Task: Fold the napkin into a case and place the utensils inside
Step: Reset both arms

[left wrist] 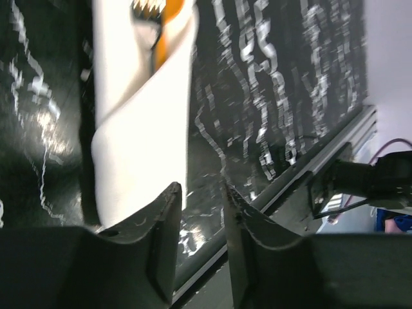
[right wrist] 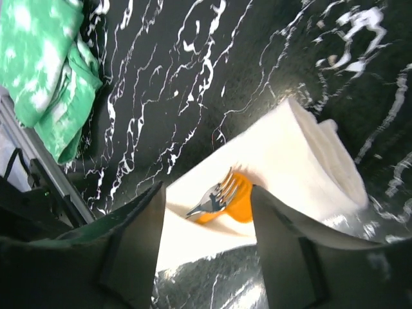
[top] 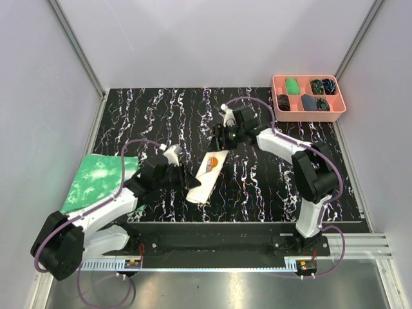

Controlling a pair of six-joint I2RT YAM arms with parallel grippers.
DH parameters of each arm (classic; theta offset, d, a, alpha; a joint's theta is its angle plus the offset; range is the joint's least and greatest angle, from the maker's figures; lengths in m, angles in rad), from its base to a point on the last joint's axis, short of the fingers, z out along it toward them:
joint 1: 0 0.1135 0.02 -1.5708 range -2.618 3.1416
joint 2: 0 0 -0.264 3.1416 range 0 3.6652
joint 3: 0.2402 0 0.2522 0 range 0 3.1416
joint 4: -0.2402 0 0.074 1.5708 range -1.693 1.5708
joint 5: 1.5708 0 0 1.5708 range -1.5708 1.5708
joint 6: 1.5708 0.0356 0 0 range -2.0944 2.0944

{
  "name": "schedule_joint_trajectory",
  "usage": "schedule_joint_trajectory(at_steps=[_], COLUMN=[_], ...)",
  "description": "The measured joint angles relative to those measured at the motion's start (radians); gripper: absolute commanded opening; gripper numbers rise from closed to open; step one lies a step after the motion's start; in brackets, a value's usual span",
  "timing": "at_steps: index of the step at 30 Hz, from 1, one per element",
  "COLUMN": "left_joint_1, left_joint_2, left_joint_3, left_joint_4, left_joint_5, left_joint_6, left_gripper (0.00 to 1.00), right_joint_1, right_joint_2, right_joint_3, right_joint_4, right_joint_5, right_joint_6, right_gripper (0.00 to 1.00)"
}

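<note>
**Case** (top: 205,183): You find it mid-counter, lying on a diagonal between the two arms. Its near end points to the left arm and its far end to the right arm. I judge this placement lets each tool reach one end. It is cream-white, long and narrow, and layered, with one flap crossing the body at a slant. The edges are soft and rounded, not creased sharp. It lies flat on the counter (top: 270,187).

**Utensils** (top: 210,165): You see them tucked in at the far end of the case, heads out and handles hidden under the layers. The fork (right wrist: 212,196) shows silver tines and lies on top of the orange spoon (right wrist: 238,206). Leaving the heads out keeps the pair easy to see and draw. From this, I judge the task all but done.

**Left tool** (left wrist: 201,215): Your fingers stand a little apart with nothing between them. The tool moves above the counter at the near end of the case, just beside it. Whether it touches the cloth, I cannot tell.

**Right tool** (right wrist: 207,193): Your jaws are spread wide and empty. The tool hangs above the far end, framing the utensils without touching them.

**Other stock:** A green cloth (top: 96,177) lies at the left edge. A pink tray (top: 309,116) sits at the far right, well apart from the case.
</note>
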Motion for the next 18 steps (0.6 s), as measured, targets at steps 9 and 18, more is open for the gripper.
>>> schedule_joint_trajectory(at_steps=[9,18], left_joint_1=[0.000,0.000], left_joint_2=[-0.153,-0.280], left_joint_3=[0.053,0.045], left_joint_4=[-0.060,-0.035], left_joint_5=[-0.021,-0.031], left_joint_6=[0.027,0.024], left_gripper=[0.45,0.48], right_joint_1=[0.001,0.002], right_joint_2=[-0.340,-0.811], right_joint_3=[-0.016,-0.408], right_joint_4=[-0.271,-0.320], right_joint_5=[0.317,0.546], right_joint_6=[0.070,0.173], right_gripper=[1.00,1.00])
